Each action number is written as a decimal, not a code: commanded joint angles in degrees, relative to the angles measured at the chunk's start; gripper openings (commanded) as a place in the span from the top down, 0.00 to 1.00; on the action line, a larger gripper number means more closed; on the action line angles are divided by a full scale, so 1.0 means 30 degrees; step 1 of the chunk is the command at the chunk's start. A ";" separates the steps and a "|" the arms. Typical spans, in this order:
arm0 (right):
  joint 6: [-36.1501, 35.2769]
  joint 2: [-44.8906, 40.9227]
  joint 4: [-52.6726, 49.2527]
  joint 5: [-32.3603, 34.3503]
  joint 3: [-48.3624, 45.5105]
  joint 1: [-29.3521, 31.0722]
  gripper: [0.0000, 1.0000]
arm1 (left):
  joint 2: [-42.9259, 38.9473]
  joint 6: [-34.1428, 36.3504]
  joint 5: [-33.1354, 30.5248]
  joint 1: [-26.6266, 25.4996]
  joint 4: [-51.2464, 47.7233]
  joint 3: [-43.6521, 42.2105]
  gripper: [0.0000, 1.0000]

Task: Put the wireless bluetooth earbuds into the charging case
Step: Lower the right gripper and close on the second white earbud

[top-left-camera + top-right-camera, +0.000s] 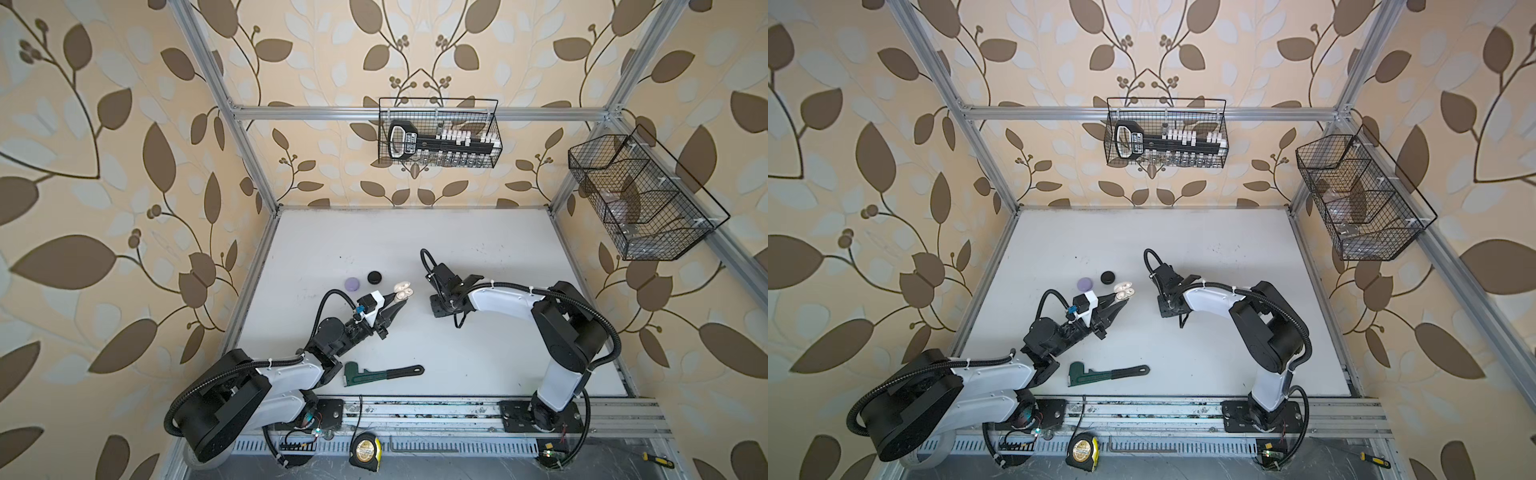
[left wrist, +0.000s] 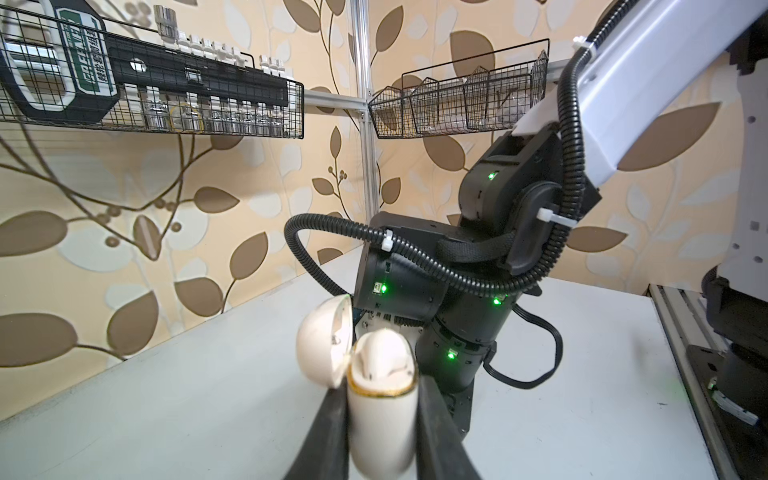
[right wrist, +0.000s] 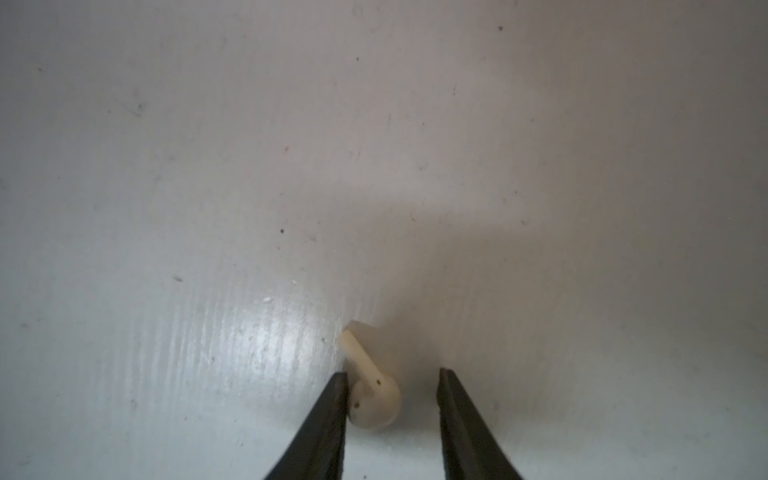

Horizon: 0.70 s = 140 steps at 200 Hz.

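White stemmed plastic earbud (image 3: 376, 401) lies between the right end effector's (image 3: 392, 372) parted jaws, against one; left end effector (image 2: 382, 386) clamps the hinged cream plastic case (image 2: 380, 419).

Table (image 1: 498, 249) open at back; lilac case (image 1: 352, 283), black case (image 1: 375, 277), wrench (image 1: 380, 374) clutter the left.

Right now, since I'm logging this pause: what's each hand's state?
Left hand: closed on the open white charging case.
Right hand: open; a white earbud lies between its fingers, not gripped.
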 commanded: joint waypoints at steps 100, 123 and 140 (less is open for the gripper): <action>0.0353 -0.1509 -0.0710 0.0190 -0.1522 -0.1251 0.63 | -0.0465 0.0241 -0.0124 -0.0067 0.0802 -0.0079 1.00; 0.0409 -0.2197 -0.0603 0.0160 -0.1805 -0.1597 0.63 | -0.0434 0.0227 -0.0095 -0.0060 0.0828 -0.0064 1.00; 0.0409 -0.2851 -0.0372 -0.0008 -0.2050 -0.1654 0.63 | -0.0464 0.0223 -0.0080 -0.0054 0.0834 -0.0079 1.00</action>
